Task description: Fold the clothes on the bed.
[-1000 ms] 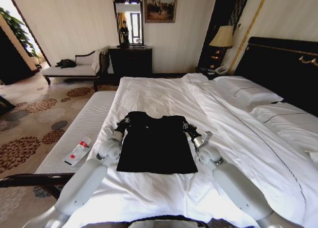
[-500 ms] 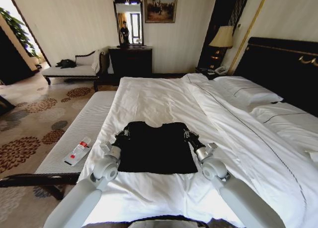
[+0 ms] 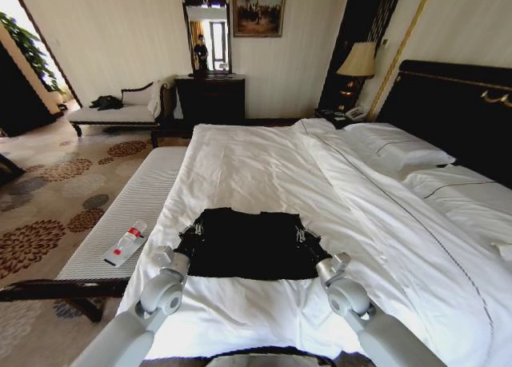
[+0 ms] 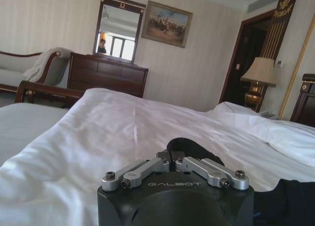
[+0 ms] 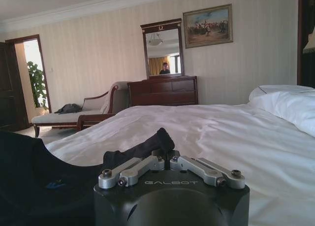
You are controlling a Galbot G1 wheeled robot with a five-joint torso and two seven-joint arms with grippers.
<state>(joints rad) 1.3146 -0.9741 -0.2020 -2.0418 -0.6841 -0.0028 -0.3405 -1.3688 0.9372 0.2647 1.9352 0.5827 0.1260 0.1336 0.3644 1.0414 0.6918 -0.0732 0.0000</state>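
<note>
Two grippers hold the black T-shirt (image 3: pixel 248 245), which lies on the white sheet near the foot of the bed (image 3: pixel 264 163), its far part bunched toward the robot. The left gripper (image 3: pixel 189 239) is clamped on the shirt's left edge, black cloth pinched between its closed fingers in the left wrist view. The right gripper (image 3: pixel 309 243) is clamped on the right edge the same way. A bench (image 3: pixel 136 207) stands just beside the bed

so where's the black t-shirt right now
In the head view the black T-shirt lies on the bed's near edge, between the left gripper and right gripper.
</note>
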